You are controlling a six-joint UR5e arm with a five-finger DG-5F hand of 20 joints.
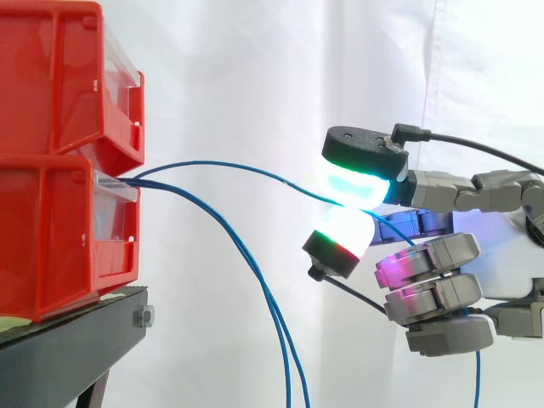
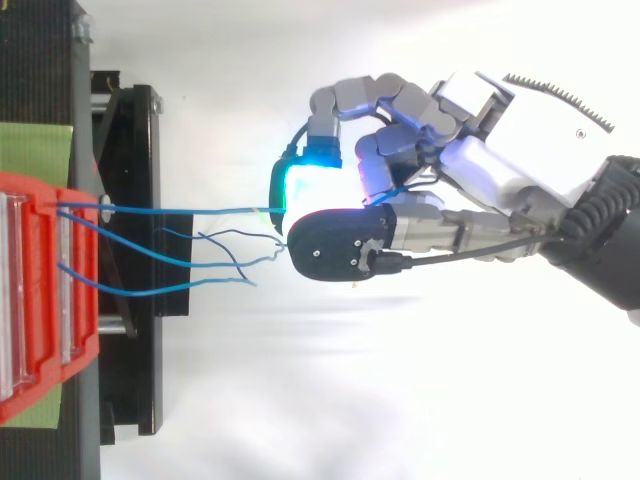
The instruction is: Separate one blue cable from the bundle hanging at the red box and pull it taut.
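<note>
Two red boxes are stacked at the left, and the blue cables come out of the lower one (image 1: 51, 238). The hand (image 2: 480, 140) reaches in from the right and pinches one blue cable (image 1: 238, 167) between two glowing fingertips (image 1: 353, 189). That cable runs from the box front to the pinch in a shallow arch, lifted apart from the others. Its free end passes through the hand and hangs down behind it (image 1: 477, 374). The other blue cables (image 1: 259, 276) droop steeply from the box toward the bottom edge. From above, the held cable (image 2: 190, 210) looks straight, with the others (image 2: 150, 290) beside it.
The boxes sit on a black stand (image 1: 68, 340) with a bolt at its edge. A green patch (image 2: 35, 150) lies on the stand's top. A white curtain hangs behind everything.
</note>
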